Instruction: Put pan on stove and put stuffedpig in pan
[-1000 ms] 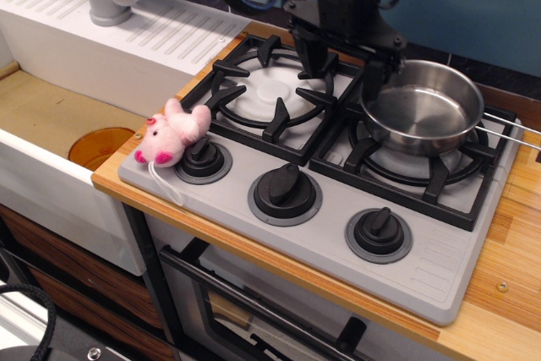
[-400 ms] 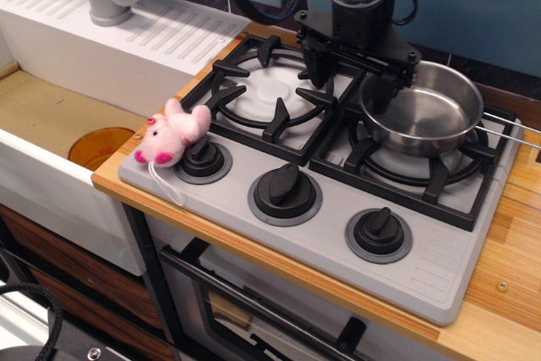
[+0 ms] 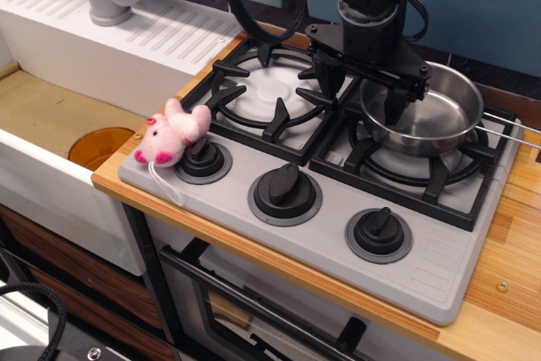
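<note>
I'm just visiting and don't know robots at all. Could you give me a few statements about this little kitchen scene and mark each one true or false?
1. The pan sits on the right burner of the stove. True.
2. The stuffed pig is inside the pan. False: it lies at the stove's front left corner, against the left knob.
3. The gripper is open, one finger over the pan's near rim. True.
4. The stove has four knobs. False: three.
5. The gripper is holding the pig. False: it holds nothing and is far from the pig.
</note>
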`<state>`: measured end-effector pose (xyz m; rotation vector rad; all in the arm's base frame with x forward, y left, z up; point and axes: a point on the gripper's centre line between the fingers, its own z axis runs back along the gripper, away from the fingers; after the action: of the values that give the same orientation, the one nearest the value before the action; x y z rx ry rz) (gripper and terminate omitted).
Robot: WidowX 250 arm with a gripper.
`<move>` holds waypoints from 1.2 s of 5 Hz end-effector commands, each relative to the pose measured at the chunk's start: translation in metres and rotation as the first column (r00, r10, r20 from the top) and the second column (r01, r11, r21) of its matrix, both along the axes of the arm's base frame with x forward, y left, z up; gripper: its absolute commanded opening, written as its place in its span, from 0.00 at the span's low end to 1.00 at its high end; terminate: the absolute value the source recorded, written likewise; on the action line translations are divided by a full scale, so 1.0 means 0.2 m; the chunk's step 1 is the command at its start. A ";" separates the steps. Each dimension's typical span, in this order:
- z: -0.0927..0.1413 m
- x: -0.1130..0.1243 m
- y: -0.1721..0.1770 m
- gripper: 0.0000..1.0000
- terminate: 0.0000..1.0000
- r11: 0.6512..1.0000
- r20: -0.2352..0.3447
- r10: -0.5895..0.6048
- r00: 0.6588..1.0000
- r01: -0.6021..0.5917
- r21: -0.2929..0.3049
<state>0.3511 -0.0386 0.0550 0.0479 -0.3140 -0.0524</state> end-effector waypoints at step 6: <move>0.16 0.02 -0.04 0.00 0.00 0.999 0.040 0.023 0.999 -0.022 -0.034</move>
<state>0.3413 -0.0435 0.0612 0.0282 -0.2571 -0.0229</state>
